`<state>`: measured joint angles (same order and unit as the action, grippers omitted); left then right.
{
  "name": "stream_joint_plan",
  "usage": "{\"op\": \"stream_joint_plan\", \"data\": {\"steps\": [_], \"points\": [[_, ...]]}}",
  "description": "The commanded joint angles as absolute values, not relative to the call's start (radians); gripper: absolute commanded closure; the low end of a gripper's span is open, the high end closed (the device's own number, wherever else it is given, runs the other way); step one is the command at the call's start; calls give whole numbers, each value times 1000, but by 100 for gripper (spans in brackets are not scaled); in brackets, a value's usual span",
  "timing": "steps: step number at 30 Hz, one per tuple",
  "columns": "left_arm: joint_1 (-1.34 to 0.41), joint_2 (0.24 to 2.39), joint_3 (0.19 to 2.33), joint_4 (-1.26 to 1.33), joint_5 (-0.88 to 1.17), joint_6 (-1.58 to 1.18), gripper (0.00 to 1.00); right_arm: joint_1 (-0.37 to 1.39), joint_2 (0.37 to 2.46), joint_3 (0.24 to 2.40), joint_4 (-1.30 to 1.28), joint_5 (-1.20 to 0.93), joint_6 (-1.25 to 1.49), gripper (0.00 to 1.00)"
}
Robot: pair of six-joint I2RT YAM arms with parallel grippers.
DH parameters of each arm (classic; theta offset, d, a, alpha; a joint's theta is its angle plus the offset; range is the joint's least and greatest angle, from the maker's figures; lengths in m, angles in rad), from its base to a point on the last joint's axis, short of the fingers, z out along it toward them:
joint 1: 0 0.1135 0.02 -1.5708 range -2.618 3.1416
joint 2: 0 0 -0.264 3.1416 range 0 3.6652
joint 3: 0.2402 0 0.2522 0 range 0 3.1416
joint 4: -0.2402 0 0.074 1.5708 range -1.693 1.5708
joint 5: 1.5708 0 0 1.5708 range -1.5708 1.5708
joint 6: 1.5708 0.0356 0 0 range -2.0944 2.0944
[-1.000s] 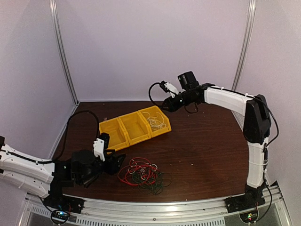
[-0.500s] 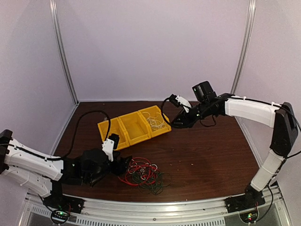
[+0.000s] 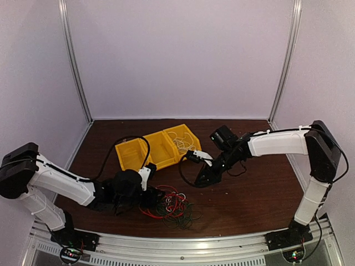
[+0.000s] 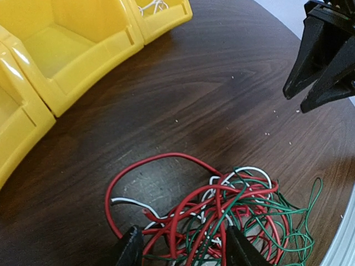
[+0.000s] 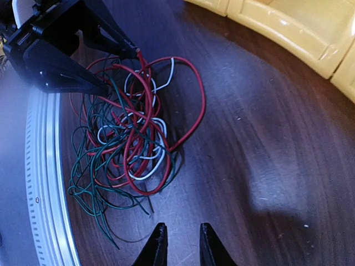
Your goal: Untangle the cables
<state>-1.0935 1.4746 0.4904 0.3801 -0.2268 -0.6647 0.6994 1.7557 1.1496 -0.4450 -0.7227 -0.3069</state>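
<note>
My left gripper (image 4: 183,250) sits low at the far-left edge of the cable tangle (image 3: 172,206) of red, white and green wires. Its jaws are about half open, with strands lying loose between the fingers and nothing clamped. My right gripper (image 5: 180,246) hangs over the dark wooden table (image 3: 249,194) just right of the tangle, with only a slim gap between its jaws, and it is empty. Behind, a white cable (image 3: 184,144) lies in the right-hand compartment of the yellow bins (image 3: 163,160).

Cables (image 3: 169,204) — red, white, green — one loose tangled heap
</note>
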Motion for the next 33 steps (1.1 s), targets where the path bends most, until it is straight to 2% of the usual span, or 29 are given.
{"op": "stream_joint_plan", "data": {"steps": [1,8,18,33], "points": [[-1085,1522,525,441,-115,-676,50,757,1815,1182,-447,-768,-276,78],[-1075,1515,507,440,-138,-701,57,798,1947,1273,-496,-785,-241,79],[-1074,1533,488,485,-125,-716,62,813,2020,1336,-497,-857,-186,79],[-1072,1522,461,498,-133,-729,63,817,2073,1354,-514,-915,-165,81]]}}
